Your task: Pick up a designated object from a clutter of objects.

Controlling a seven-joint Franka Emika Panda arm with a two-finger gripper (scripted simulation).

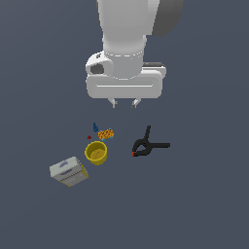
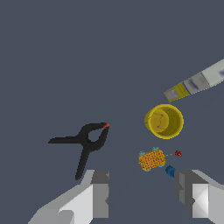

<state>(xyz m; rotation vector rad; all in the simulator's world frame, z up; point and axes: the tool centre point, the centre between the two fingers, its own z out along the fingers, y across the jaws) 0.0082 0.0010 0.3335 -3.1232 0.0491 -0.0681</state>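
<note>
The designated object, a plain yellow cup (image 1: 96,152) (image 2: 164,121), stands upright and open-topped on the dark floor. My gripper (image 1: 124,103) (image 2: 142,192) hangs high above the clutter, open, with nothing between its fingers. In the exterior view it is above and to the exterior view's right of the cup, well apart from it. The clutter around the cup holds a yellow-and-white box (image 1: 69,171) (image 2: 199,83), a black spring clamp (image 1: 147,144) (image 2: 85,142) with a red tip, and an orange bit (image 1: 106,133) (image 2: 152,159).
A small blue bit (image 1: 95,127) (image 2: 170,171) and a tiny red bit (image 1: 89,137) (image 2: 178,153) lie close to the orange piece, just behind the cup. The arm's white body (image 1: 126,44) fills the upper middle of the exterior view.
</note>
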